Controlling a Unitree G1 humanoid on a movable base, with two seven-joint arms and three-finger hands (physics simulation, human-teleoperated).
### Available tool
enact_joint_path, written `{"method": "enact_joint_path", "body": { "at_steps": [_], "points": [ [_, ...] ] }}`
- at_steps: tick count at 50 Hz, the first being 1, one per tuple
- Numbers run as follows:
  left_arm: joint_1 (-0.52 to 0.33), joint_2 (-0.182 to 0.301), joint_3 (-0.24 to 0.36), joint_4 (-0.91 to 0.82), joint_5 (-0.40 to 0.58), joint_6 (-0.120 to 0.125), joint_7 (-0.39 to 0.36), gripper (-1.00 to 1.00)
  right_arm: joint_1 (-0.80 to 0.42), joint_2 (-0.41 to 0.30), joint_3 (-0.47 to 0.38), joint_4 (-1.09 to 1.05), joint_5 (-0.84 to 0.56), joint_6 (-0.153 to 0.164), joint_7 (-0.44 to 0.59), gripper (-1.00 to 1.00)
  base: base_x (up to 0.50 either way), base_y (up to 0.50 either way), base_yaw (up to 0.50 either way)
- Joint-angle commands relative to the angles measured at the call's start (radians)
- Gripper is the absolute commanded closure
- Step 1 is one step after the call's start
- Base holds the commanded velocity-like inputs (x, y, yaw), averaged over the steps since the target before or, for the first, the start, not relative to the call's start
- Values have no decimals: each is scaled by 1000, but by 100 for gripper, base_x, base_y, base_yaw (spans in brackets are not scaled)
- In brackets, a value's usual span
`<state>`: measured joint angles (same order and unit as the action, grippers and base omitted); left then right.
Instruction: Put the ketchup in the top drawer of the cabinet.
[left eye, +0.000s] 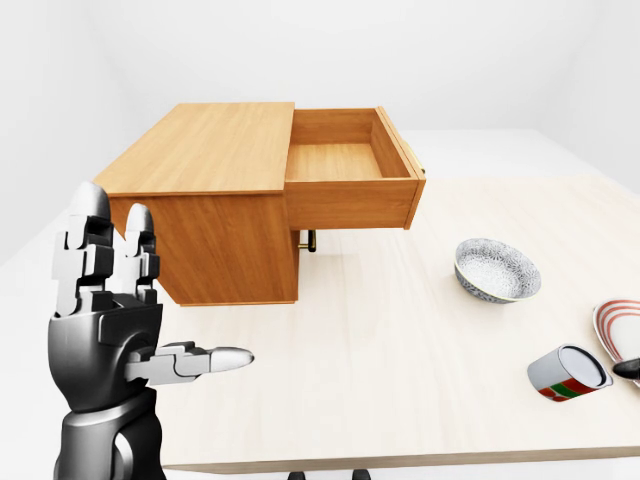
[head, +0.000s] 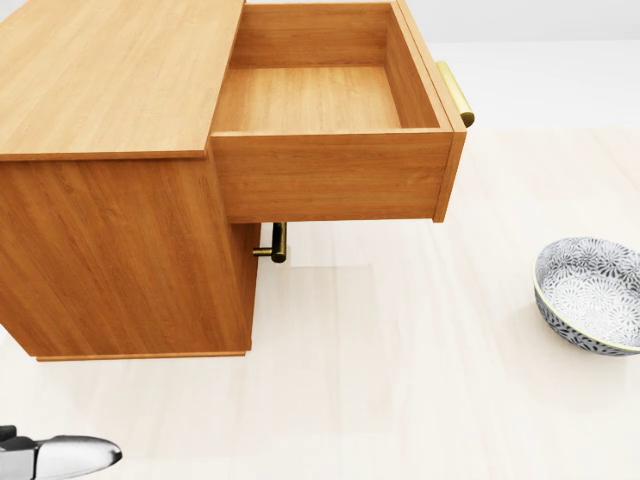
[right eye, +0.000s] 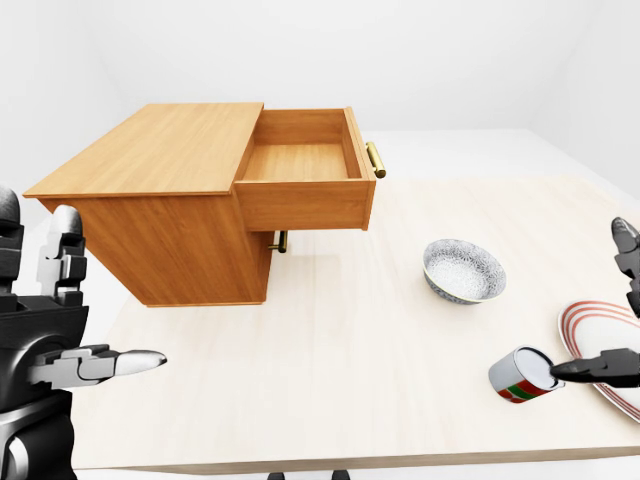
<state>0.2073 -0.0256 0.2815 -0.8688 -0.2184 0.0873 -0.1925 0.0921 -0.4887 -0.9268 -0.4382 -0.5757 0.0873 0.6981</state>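
The ketchup itself cannot be made out in any view. The right hand (right eye: 622, 330) is cut off at the right-eye view's right edge; one dark finger points at a tipped red-and-green can (right eye: 521, 376), and I cannot tell whether its fingers are spread. The left hand (left eye: 105, 320) stands raised at lower left, fingers (left eye: 88, 240) spread and holding nothing. On the bench (left eye: 400, 360), one wooden cabinet (left eye: 205, 215) has its top drawer (left eye: 345, 165) pulled out, bare inside. One patterned bowl (left eye: 497, 270) holds nothing visible. One red-rimmed plate (right eye: 600, 350) is cropped.
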Motion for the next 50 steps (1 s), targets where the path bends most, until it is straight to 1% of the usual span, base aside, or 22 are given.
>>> {"method": "enact_joint_path", "body": {
  "at_steps": [1,10,15,23,29,42,50],
  "points": [
    [1,0,3,-1,-1,0,-1,-100,42,45,-8,57,10,0,0,-100,0,0,0],
    [6,-3,-13,8,10,0,-1,-100,51,56,-19,105,18,0,0,-100,0,0,0],
    [9,-3,-18,11,14,0,-2,-100,55,70,5,138,30,0,0,-100,0,0,0],
    [1,0,-11,13,9,0,-1,-100,45,63,50,189,35,0,0,-100,0,0,0],
    [4,0,-15,13,12,0,0,-100,46,59,66,227,49,0,0,-100,0,0,0],
    [5,0,-20,18,18,0,1,-100,84,65,49,341,77,0,0,-100,0,0,0],
    [2,1,-20,22,19,0,2,-100,87,57,43,353,76,0,0,-100,0,0,0]
  ]
}}
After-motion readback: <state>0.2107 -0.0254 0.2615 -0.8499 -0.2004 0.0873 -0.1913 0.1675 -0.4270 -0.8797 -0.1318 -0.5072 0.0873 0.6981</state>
